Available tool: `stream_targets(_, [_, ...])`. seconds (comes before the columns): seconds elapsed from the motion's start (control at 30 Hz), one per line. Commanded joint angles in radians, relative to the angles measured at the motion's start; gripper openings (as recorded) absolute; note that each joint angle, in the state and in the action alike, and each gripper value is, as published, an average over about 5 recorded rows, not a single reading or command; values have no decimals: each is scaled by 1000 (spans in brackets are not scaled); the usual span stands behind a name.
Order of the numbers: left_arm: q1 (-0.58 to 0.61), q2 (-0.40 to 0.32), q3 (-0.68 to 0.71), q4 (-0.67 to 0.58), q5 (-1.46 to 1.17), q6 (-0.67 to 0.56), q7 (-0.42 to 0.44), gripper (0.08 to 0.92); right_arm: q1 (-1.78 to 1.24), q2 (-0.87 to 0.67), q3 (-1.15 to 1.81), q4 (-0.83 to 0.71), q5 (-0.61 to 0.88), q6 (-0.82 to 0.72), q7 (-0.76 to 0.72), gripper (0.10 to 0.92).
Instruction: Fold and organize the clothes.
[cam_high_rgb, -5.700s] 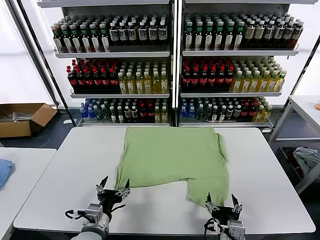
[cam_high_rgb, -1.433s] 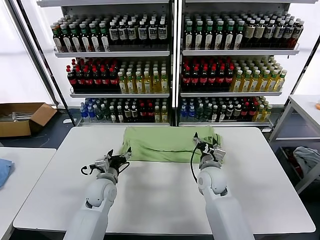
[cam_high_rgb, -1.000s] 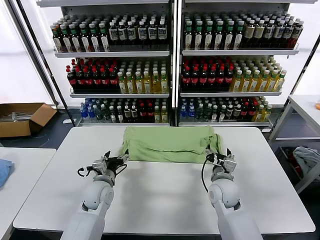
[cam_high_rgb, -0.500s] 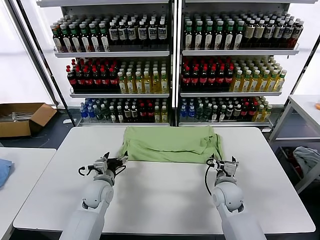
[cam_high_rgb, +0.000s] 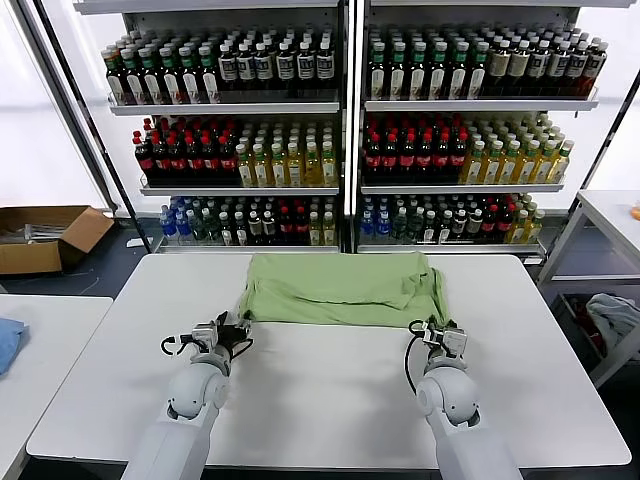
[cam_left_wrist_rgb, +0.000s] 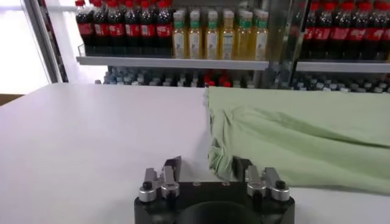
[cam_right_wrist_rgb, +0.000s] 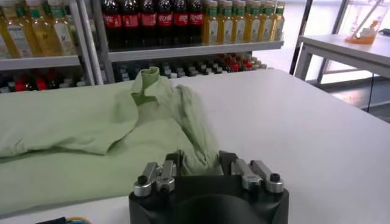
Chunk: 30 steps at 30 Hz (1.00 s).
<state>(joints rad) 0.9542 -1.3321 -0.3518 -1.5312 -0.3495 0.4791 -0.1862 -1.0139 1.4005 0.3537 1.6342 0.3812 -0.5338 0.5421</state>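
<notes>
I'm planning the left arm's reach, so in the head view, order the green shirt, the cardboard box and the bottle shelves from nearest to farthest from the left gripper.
From the left gripper:
1. Green shirt, just ahead, at the fingertips.
2. Bottle shelves, behind the table.
3. Cardboard box, on the floor, far left.

Worktop (cam_high_rgb: 320, 400): white, rounded corners, flat.
On worktop, 12 o'clock: light green polo shirt (cam_high_rgb: 340, 288), folded into a wide band along the far edge, wrinkled at its 3 o'clock end.
Shirt contact: lies flat on the surface; near edge runs straight from 9 to 3 o'clock.
Near half, 6 o'clock: bare white surface.
</notes>
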Motion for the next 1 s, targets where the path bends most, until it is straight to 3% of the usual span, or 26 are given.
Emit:
stream_targets(0.03, [21,2,14,-5,34,-7,65,419,-31,12,-1,-3,4,-11,6,213])
stream_targets(0.17, [45,3,27,-23,68,-19,121,298,-45,11,0,7,3,-13,7,131])
stream_targets(0.37, [82,5,30,-55,82,-30,158,131,-73,17,2,33,0,-14,9,122])
stream_targets(0.47, [115,17,25,-97,78,-36,164,85,-108,22,9,82,-6,-20,11,122])
stream_targets(0.7, [247,66,-3,-273,59,-47,133,81,-223,18,25,284,-9,-41,32,122])
stream_targets(1.0, [536,135,-96,-577,24,-36,68,81,-508,20,7,562,-62,-44,65,122])
